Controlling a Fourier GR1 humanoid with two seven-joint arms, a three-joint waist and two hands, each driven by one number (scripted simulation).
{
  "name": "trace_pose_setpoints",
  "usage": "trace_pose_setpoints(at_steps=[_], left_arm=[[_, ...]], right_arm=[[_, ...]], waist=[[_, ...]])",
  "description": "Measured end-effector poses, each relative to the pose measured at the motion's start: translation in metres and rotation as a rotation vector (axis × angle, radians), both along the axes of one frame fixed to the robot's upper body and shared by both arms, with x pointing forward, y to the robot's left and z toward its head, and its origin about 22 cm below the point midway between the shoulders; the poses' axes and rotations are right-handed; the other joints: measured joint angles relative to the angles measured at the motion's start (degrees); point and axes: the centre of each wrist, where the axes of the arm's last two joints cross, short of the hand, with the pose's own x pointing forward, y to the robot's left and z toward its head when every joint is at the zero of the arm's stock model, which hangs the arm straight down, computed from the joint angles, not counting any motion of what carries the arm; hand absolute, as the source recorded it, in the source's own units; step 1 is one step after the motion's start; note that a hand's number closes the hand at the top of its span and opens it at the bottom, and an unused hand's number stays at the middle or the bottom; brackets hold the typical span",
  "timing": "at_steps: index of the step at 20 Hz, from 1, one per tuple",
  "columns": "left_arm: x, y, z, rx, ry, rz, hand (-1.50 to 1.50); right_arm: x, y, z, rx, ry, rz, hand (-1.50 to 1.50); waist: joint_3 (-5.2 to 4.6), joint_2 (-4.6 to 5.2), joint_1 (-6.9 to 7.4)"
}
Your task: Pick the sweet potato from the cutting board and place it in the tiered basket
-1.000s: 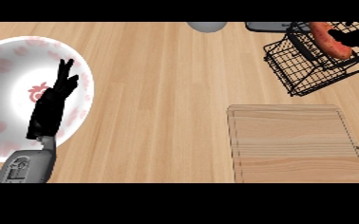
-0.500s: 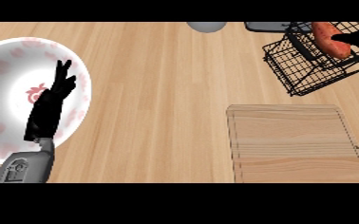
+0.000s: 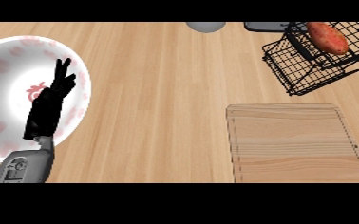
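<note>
Head view: the sweet potato (image 3: 327, 37) lies in the top of the black wire basket (image 3: 308, 69) at the upper right, well apart from the cutting board (image 3: 291, 142), which sits bare at the lower right of the wooden counter (image 3: 161, 99). The left robot hand (image 3: 51, 105) rests at the left edge over a white plate (image 3: 21, 52) with red marks, fingers straight and pointing up, holding nothing. A grey round object (image 3: 206, 26) shows at the top edge. The right robot hand is out of view.

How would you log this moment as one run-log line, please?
sweet potato: in tiered basket | cutting board: bare | left hand: open, resting
</note>
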Motion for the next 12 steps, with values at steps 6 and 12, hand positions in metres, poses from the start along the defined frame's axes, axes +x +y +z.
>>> trace_pose_setpoints(at_steps=[6,12], left_arm=[[-0.002,0.003,-0.001,0.004,-0.004,0.002,0.0],[-0.001,-0.002,0.0,0.0,-0.012,-0.003,0.0]], right_arm=[[-0.047,-0.059,0.003,0.09,0.08,-0.053,-1.5],[-0.1,-0.106,0.001,0.157,0.076,-0.043,-1.5]], waist=[[0.06,0.27,0.27],[0.25,0.64,0.61]])
